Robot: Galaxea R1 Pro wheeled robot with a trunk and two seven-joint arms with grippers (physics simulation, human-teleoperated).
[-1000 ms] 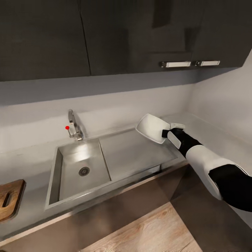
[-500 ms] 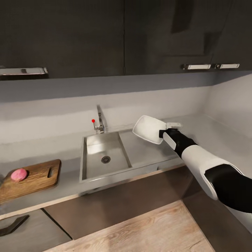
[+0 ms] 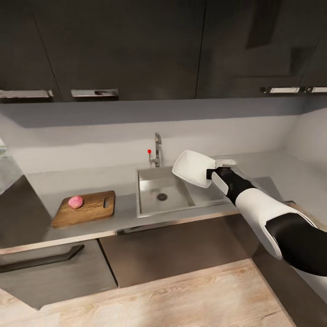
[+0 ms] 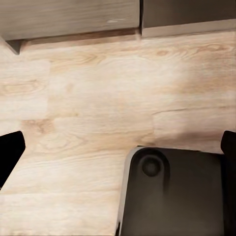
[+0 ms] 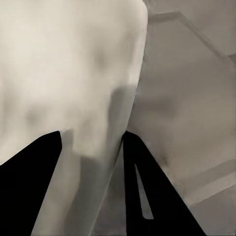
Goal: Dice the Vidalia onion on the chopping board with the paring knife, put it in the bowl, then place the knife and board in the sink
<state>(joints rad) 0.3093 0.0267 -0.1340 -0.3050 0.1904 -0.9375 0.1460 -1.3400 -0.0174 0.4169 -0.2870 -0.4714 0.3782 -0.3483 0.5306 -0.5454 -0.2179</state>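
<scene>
So the right gripper (image 3: 212,174) is clamped on the rim of the bowl (image 3: 193,168), a glossy white squarish thing with rounded corners, held tilted up in the air above the right part of the sink (image 3: 164,196). From the right wrist cam the bowl (image 5: 69,88) is one big smooth off-white curve with the dark fingers (image 5: 29,187) pinched on either side of its edge.

The sink is a brushed steel rectangle with a round drain, and a slim chrome faucet (image 3: 157,150) with a tiny red knob stands behind it. Left of the sink on the smooth grey countertop (image 3: 45,188) lies the chopping board (image 3: 85,208), warm brown wood grain, rounded corners, slot handle at its sink-side end. The onion (image 3: 75,201) sits on the board's far-left part, a pinkish round lump.

Left gripper (image 4: 118,147): just the black fingertips at the frame edges, spread wide apart, over pale wood-plank floor (image 4: 98,88) and a dark rounded part of the robot's base (image 4: 172,191).
</scene>
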